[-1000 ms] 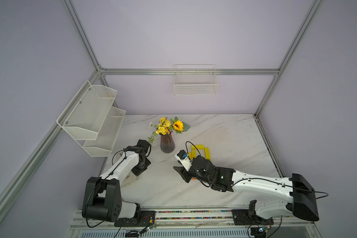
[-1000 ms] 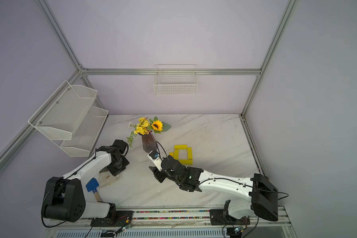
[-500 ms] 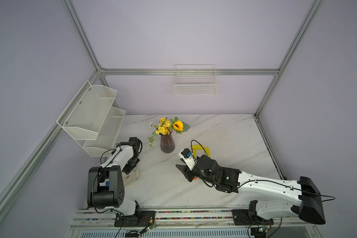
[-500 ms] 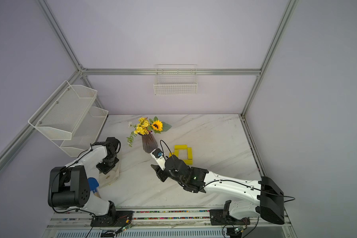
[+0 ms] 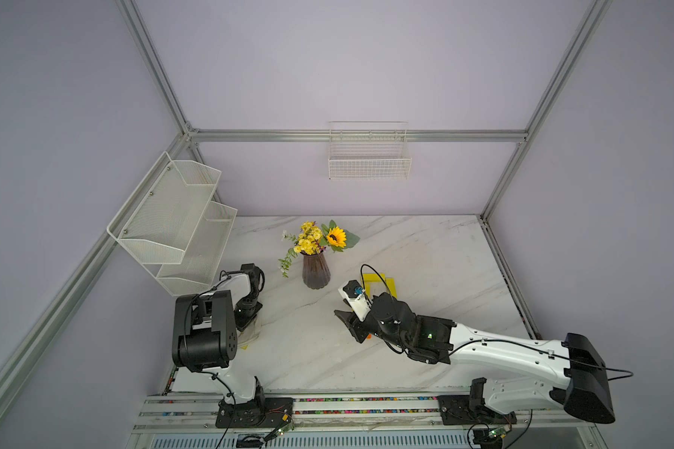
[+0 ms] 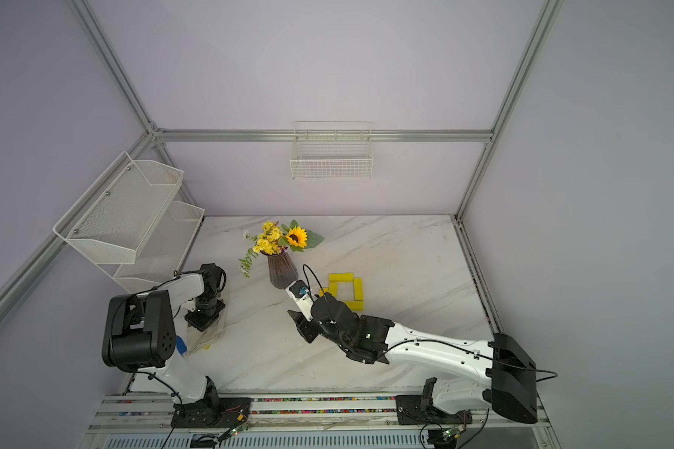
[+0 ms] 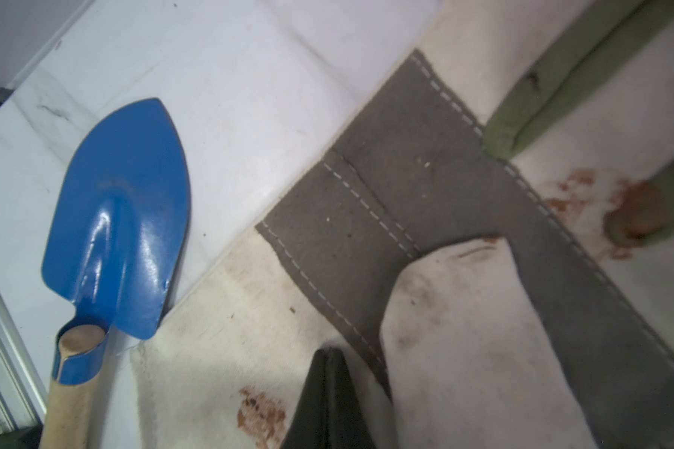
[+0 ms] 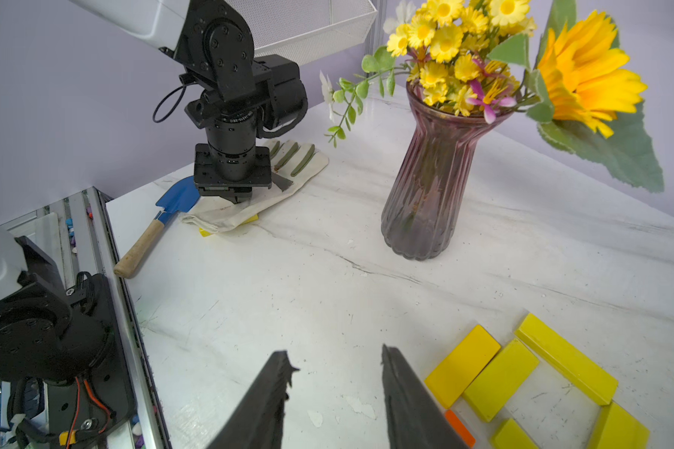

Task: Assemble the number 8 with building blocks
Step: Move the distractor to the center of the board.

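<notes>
- Your right fingers (image 8: 389, 365) are partway open, with nothing between them. They hang well above the white surface (image 8: 288, 295).
- Below them, to one side, the yellow blocks (image 8: 500, 379) lie flat on the surface. Four make a square, and a fifth lies side by side with one of them.
- A bit of the orange block (image 8: 460, 427) shows next to one finger, by a corner of the square. The finger hides the rest.
- Your left fingers (image 7: 325, 373) are pressed shut and hold nothing. Their tip sits right over a white glove (image 7: 464, 350).
- A yellow piece (image 8: 210, 232) peeks out from under that glove.
- A blue shovel (image 7: 121, 217) lies right beside the glove.
- A purple vase (image 8: 429, 186) of flowers stands upright near the blocks.
</notes>
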